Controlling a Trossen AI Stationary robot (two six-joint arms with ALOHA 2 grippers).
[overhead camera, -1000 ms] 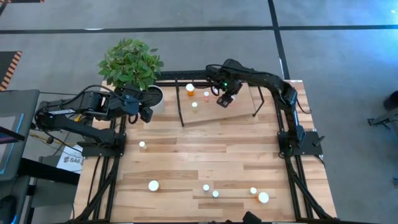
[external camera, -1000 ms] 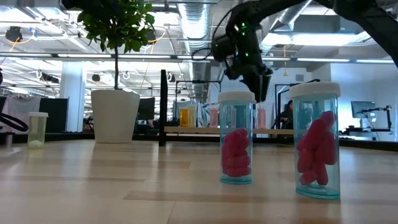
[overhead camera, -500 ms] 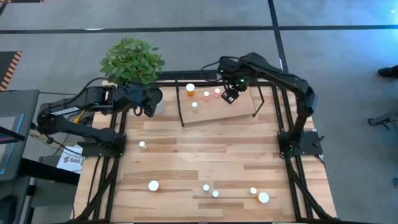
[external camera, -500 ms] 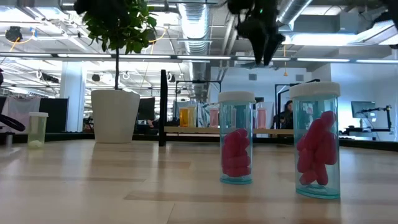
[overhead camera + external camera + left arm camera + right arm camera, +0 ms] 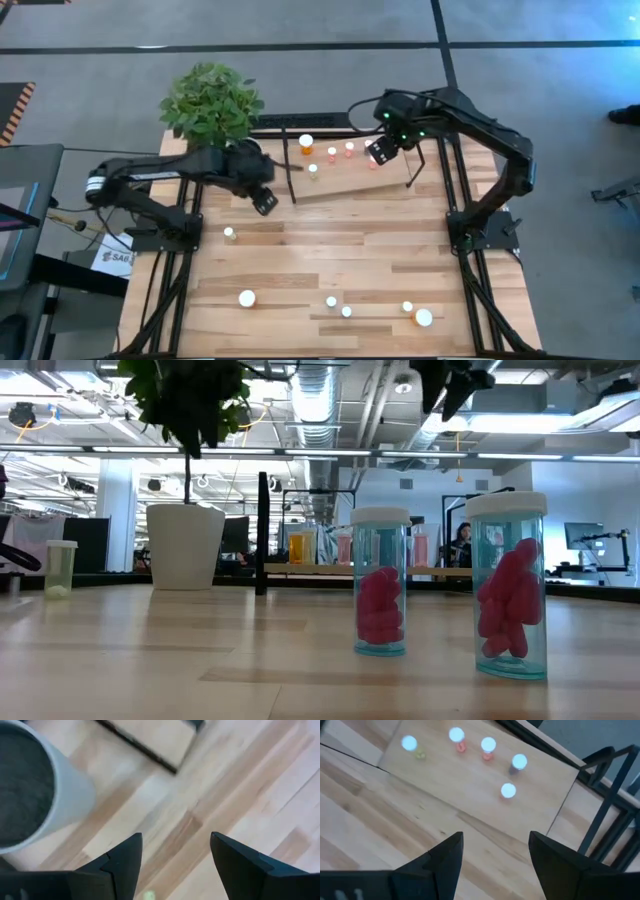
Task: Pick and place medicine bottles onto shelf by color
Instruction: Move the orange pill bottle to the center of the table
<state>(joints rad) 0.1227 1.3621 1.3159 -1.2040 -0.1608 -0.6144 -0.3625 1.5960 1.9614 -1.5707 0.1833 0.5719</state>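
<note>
The shelf [image 5: 350, 172] stands at the table's far middle. Several medicine bottles stand upright on its board: an orange one [image 5: 306, 143], a pale one [image 5: 313, 170] and pinkish-red ones [image 5: 332, 153] [image 5: 488, 745]. More bottles stand near the front edge, among them two with pink pills [image 5: 380, 595] [image 5: 510, 595], and a pale one [image 5: 229, 233] at the left. My right gripper [image 5: 381, 151] [image 5: 495, 865] hangs open and empty above the shelf's right part. My left gripper [image 5: 265, 202] [image 5: 175, 865] is open and empty over bare table near the shelf's left end.
A white plant pot [image 5: 30, 795] with a leafy plant [image 5: 210, 100] stands at the far left, close behind my left gripper. The shelf's black uprights [image 5: 288, 170] rise at both ends. Bare planks lie across the table's middle [image 5: 330, 240].
My right gripper has risen well clear of the shelf, gone toward the table's right edge and rolled at the wrist, staying open. My left gripper has left the plant pot, moved toward the table's middle and sunk, tipping further downward, still open.
</note>
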